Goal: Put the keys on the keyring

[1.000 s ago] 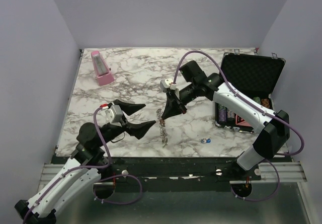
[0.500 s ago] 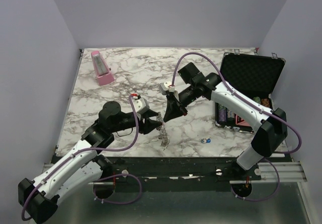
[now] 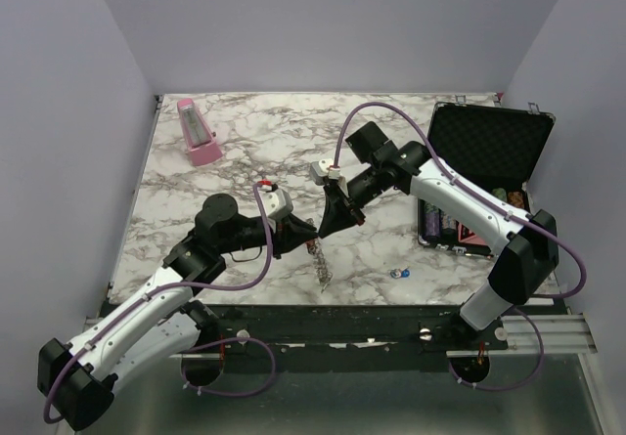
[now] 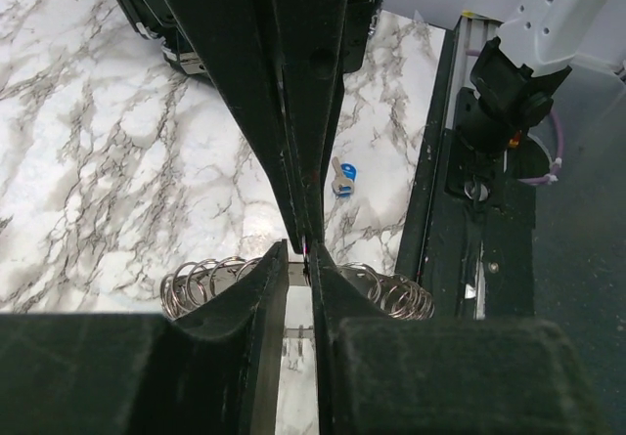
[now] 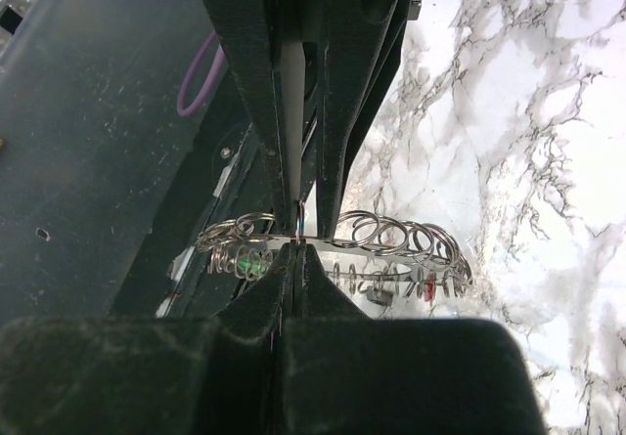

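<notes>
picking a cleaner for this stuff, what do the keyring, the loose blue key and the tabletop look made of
The keyring: bare silver metal, probably steel; its thin loops glint. The blue key: glossy blue head, likely plastic, on a pale metal blade. The tabletop: white with grey veining, smooth; marble or a printed laminate, can't tell which.

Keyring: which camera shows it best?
Right wrist: the keyring spans the frame, loops sharp, pinched by the right gripper. Left wrist shows only loops poking past the left gripper; the top view, a small dangling glint.
</notes>
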You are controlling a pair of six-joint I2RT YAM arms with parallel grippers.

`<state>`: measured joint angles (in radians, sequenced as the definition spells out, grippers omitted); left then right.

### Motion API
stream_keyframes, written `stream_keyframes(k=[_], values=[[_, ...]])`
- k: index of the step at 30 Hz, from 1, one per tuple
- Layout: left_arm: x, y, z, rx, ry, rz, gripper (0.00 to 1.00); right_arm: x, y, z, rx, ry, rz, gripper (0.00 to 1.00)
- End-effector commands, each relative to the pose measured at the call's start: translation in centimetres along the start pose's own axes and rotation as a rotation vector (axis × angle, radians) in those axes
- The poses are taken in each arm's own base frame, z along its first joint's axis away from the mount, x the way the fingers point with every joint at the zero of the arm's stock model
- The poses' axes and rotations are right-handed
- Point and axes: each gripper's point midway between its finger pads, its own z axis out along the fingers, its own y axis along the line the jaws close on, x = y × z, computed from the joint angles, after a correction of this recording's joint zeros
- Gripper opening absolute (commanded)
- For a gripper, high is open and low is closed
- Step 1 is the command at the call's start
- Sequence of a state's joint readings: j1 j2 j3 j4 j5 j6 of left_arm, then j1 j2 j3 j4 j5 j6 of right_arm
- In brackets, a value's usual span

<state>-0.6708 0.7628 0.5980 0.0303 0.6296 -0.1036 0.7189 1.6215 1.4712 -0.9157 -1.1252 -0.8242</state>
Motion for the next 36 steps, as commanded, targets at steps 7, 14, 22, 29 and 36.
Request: stream_keyframes(k=[7, 14, 22, 29, 36], values=[[-0.24, -0.75, -0.08, 0.039, -0.002, 0.004, 0.20, -1.19, 0.17, -0.01, -0.011, -0.020, -0.033, 0.01], [-0.07, -0.51, -0.37, 0.016, 0.004, 0.013, 0.19, -1.27, 0.16, -0.09, -0.009, -0.021, -0.033, 0.01], [-0.11, -0.50, -0.43, 0.011, -0.001, 0.009, 0.12, -1.21, 0.20, -0.05, -0.013, -0.022, -0.030, 0.01], [0.12, -0.65, -0.28, 0.027, 0.011, 0.003, 0.05, -1.38, 0.24, -0.09, -0.013, -0.026, -0.034, 0.01], [0.11, -0.46, -0.27, 0.015, 0.010, -0.001, 0.13, -1.41, 0.30, -0.11, -0.013, -0.026, -0.031, 0.01]])
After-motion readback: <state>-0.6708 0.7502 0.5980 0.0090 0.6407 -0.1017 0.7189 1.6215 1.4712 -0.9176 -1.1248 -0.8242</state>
